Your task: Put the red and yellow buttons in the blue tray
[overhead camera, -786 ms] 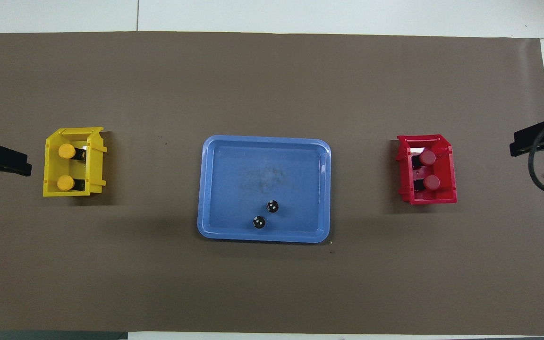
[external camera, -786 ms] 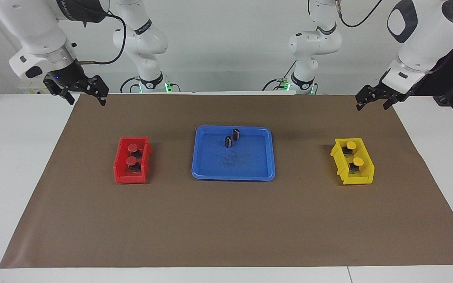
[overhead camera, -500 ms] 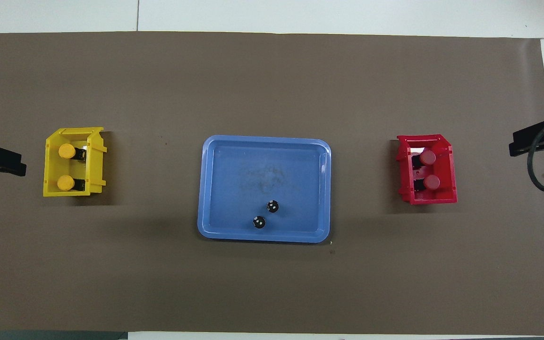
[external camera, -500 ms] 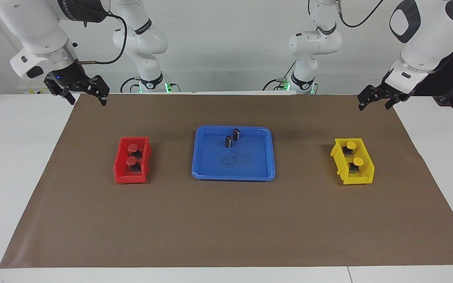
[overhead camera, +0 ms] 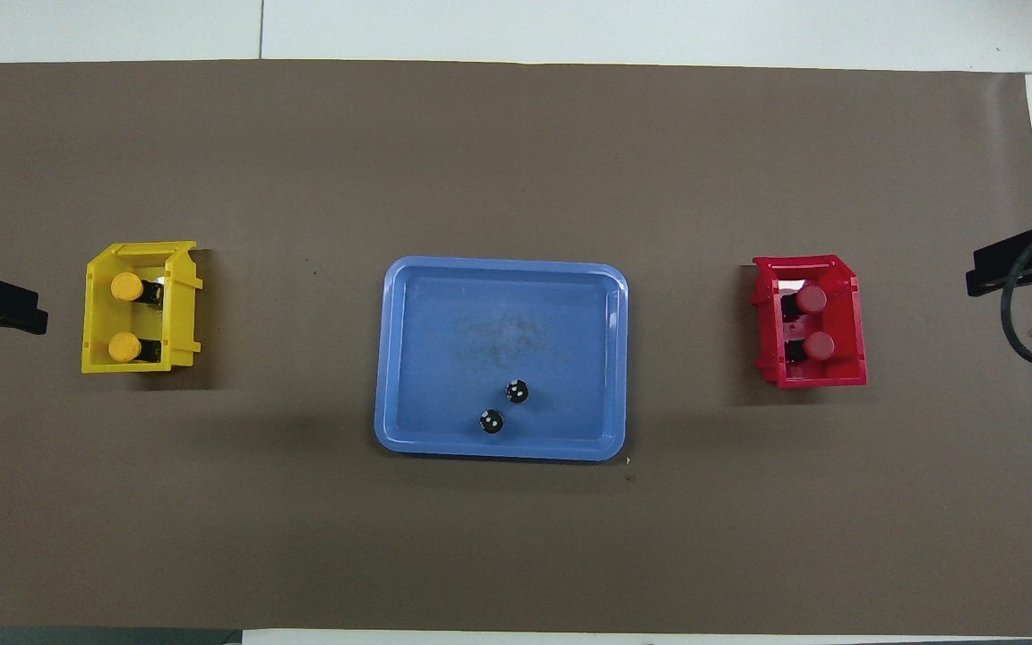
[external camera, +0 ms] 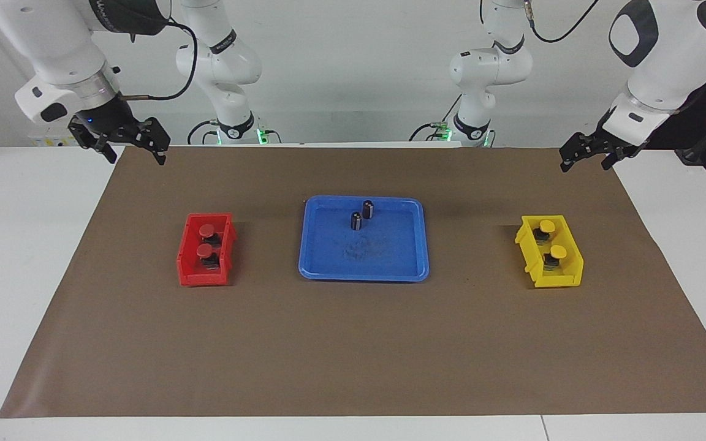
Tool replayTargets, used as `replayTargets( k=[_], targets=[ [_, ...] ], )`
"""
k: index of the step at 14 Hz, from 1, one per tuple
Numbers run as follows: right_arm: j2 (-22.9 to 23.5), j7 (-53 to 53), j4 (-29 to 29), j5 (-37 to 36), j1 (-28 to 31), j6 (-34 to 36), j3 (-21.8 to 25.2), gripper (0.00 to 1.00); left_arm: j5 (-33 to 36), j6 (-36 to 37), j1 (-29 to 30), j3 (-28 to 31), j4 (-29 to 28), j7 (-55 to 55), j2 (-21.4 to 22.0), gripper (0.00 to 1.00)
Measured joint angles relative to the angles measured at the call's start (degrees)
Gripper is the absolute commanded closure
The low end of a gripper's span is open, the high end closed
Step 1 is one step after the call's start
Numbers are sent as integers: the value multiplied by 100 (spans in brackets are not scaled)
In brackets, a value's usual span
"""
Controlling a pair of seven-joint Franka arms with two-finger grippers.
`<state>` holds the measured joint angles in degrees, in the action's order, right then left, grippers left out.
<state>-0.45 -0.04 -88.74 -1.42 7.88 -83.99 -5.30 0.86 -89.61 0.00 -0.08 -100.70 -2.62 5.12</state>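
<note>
Two red buttons (external camera: 207, 230) (external camera: 206, 250) stand in the small red bin (external camera: 190, 269) toward the right arm's end. Two yellow buttons (external camera: 547, 226) (external camera: 558, 252) stand in the small yellow bin (external camera: 564, 278) toward the left arm's end. The blue tray (external camera: 390, 266) lies between the bins and holds no coloured buttons. My right gripper (external camera: 136, 157) hangs open and empty over the mat's edge at its own end. My left gripper (external camera: 583, 163) hangs open and empty over the mat's edge at its own end. In the overhead view the buttons show as red caps (overhead camera: 810, 298) and yellow caps (overhead camera: 126, 287).
Two small dark cylinders (external camera: 368, 209) (external camera: 356, 221) stand in the blue tray, in the part nearer to the robots. A brown mat (external camera: 353, 343) covers most of the white table (external camera: 22, 245).
My left gripper has drawn slightly outward, away from the yellow bin. My right gripper has barely moved. The buttons, bins and tray are where they were.
</note>
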Motion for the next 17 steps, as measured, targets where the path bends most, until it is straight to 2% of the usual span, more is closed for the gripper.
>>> replayTargets(
  k=[10,11,14,17],
  targets=[
    [0,0,-70,-3,-6,-244,-33,1,0,0,0,0,0,0,0,0],
    [-2,0,-105,-2,-8,-318,-38,7,0,0,0,0,0,0,0,0],
    [-111,-3,-706,19,-121,-1120,-53,19,0,-11,-49,-67,1,-1,1,0],
    [-148,-3,-1518,129,-310,-1982,-63,23,0,-110,-142,-155,5,20,2,0]
  ],
)
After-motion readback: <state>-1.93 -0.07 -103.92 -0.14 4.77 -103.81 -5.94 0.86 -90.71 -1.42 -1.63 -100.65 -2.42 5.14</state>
